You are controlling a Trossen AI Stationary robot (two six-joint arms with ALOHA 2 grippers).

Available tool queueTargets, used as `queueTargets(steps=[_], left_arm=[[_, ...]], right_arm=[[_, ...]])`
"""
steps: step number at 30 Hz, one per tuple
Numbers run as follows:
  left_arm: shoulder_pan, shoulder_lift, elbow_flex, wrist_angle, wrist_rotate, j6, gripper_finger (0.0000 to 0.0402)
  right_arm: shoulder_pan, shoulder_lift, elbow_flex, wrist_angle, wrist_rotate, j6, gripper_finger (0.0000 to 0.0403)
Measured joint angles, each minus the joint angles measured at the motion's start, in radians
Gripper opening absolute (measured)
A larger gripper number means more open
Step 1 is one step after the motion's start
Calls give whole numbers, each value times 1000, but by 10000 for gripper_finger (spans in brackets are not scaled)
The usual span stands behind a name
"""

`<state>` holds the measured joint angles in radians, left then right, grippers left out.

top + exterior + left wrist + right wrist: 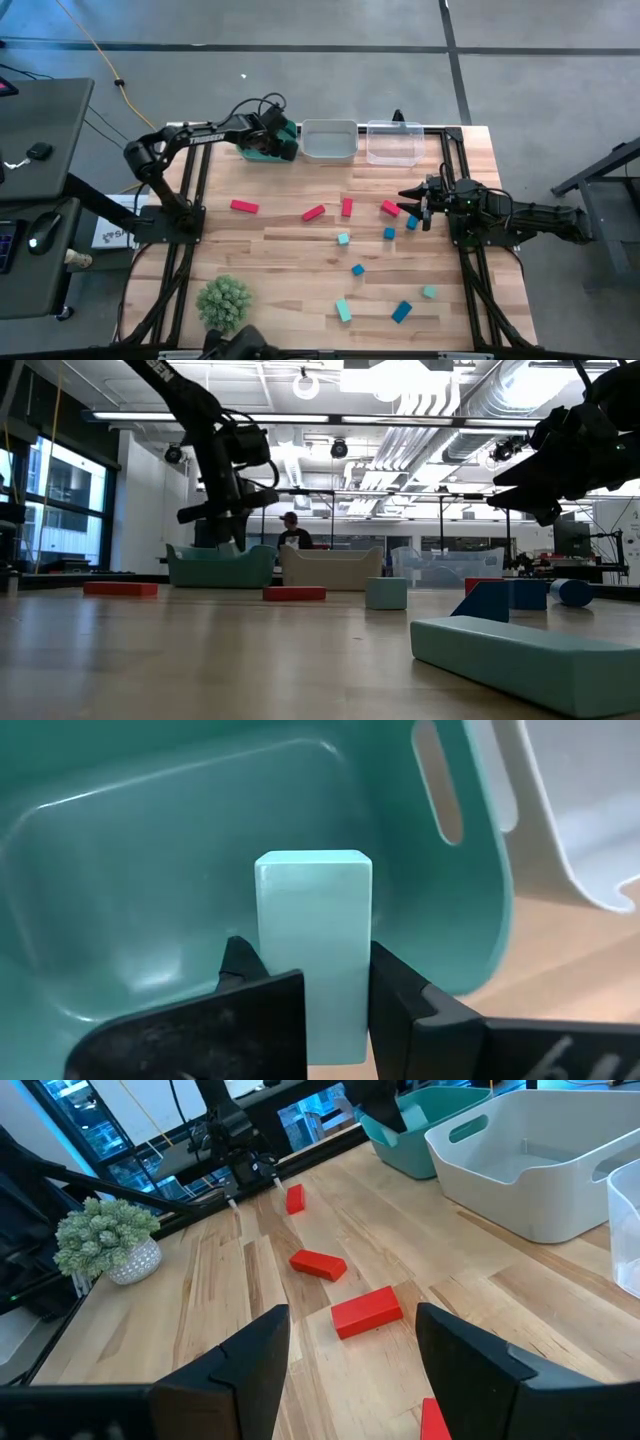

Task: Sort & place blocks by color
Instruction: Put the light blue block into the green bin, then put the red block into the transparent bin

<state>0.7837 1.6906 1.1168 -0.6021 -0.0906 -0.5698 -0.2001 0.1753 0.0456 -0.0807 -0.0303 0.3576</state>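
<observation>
Left wrist view: left gripper [315, 1010] is clamped on a light teal bar [314, 940], held upright directly over the hollow of the teal bin [120, 850]. Judgement: bar is positioned for release into the bin of matching colour. High view confirms the left arm reaches to the teal bin [268, 148] at the table's far edge, beside the white bin [329, 140] and the clear bin [393, 143].

Right gripper [417, 206] hovers near the table's right edge, fingers partly open, holding nothing; right wrist view shows a red bar [367, 1311] on the wood between its fingers, probably the next pick.

Remaining blocks lie loose on the table [280, 260]: red bars mid-table, blue and teal pieces toward the near right. Sorting looks barely begun.
</observation>
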Motion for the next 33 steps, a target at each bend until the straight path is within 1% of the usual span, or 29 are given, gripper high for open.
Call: queueTargets(steps=[4, 16, 19, 28, 33], left_arm=[[0, 22, -1, 8, 0, -3, 21], [1, 22, -1, 42, 5, -8, 25], [3, 22, -1, 43, 5, -21, 34], [4, 22, -1, 64, 1, -21, 79], [5, 21, -1, 68, 5, -16, 92]], right_arm=[[0, 0, 0, 0, 0, 0, 209], [0, 0, 0, 0, 0, 0, 209], [0, 0, 0, 0, 0, 0, 209], [0, 0, 0, 0, 0, 0, 209], [0, 0, 0, 0, 0, 0, 209]])
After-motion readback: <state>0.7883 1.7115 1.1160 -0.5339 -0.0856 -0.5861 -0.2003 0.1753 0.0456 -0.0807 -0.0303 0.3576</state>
